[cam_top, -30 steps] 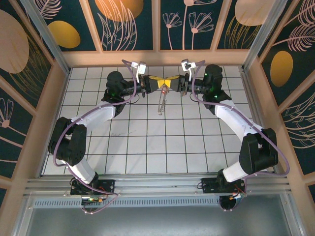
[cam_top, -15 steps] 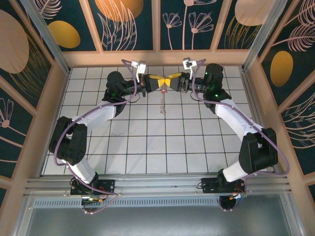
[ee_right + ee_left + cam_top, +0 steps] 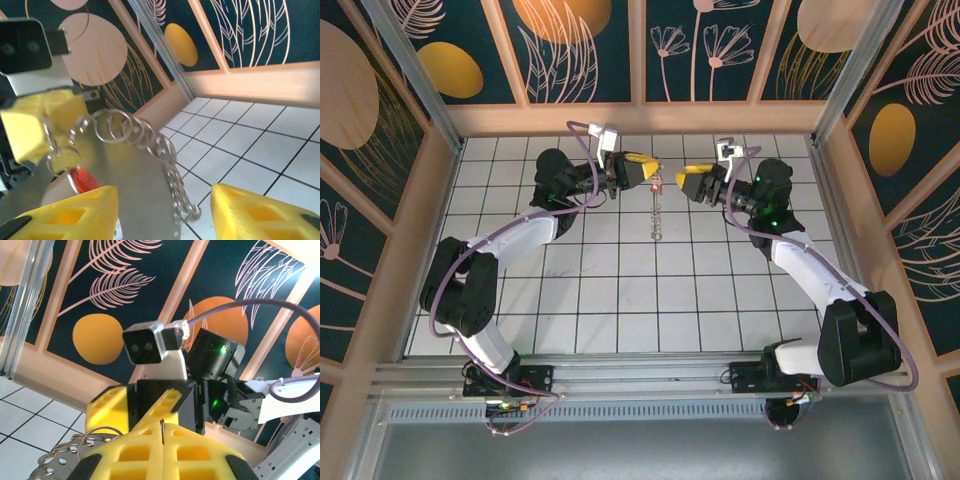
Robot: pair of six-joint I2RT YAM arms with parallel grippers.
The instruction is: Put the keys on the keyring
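At upper centre, my right gripper (image 3: 688, 180) now stands open, backed away — the left gripper (image 3: 642, 172) stays clamped on the keyring (image 3: 658, 215), key (image 3: 654, 186) apparently threaded.

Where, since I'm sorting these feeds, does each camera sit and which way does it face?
Top external: above and behind the bases, looking down on the tiled table; both arms, left claw and right claw show.
Left wrist: on the left arm, facing the right claw and back wall; own yellow fingers at bottom.
Right wrist: on the right arm, facing the left claw; own open fingers at bottom.
Shared: all three show the keyring hanging from the left claw.
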